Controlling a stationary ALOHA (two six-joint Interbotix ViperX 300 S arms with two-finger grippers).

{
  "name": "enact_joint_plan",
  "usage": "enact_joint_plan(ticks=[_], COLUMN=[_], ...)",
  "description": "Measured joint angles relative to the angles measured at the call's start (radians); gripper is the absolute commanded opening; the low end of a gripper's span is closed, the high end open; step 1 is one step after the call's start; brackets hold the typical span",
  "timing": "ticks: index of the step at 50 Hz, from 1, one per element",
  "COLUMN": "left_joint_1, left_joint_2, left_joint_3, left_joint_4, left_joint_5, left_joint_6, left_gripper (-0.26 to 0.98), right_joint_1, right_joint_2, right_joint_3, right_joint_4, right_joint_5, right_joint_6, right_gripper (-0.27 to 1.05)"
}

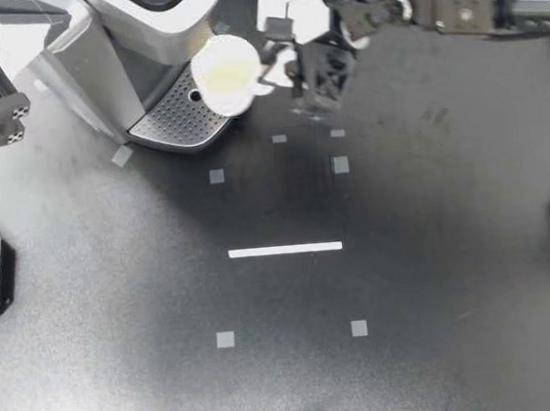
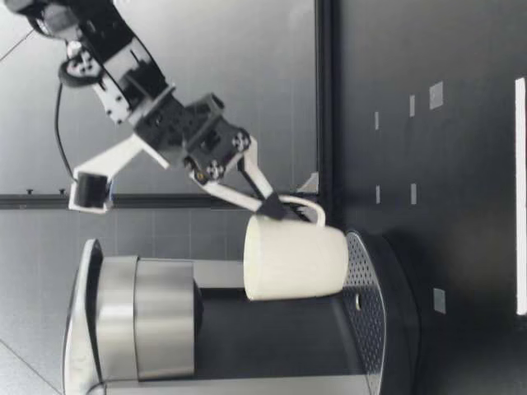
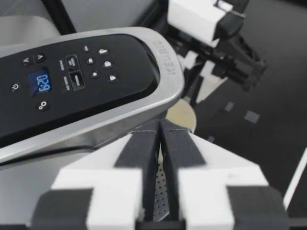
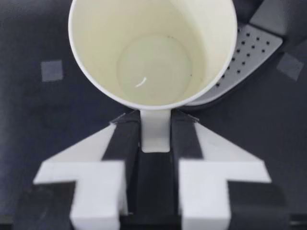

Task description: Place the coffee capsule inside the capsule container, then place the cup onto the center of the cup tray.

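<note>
Over the cup tray, empty cream cup, handle in right gripper

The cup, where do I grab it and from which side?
By its handle, from the side away from the coffee machine: the handle juts out there as a thin tab, and the machine blocks the opposite side. My right pincer grips it so.

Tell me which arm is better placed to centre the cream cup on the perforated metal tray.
Right: my right gripper grips the cream cup by its handle over the perforated metal tray; my left gripper is shut, empty.
</note>
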Motion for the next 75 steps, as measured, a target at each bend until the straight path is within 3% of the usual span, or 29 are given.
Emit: enact_joint_plan(ticks=[65, 75], left_joint_1=[0.0, 0.0], left_joint_2=[0.0, 0.003], left_joint_3=[0.0, 0.0], left_joint_4=[0.002, 0.002], left_joint_5=[0.002, 0.002], left_joint_6=[0.0, -0.002], left_gripper=[0.13, 0.13], right_joint_1=[0.015, 0.015], right_joint_2=[0.121, 0.123], right_joint_3=[-0.104, -0.109], right_joint_4=[0.0, 0.0], right_joint_5=[-0.035, -0.046], right_joint_6=[0.003, 0.003], right_gripper=[0.22, 0.33])
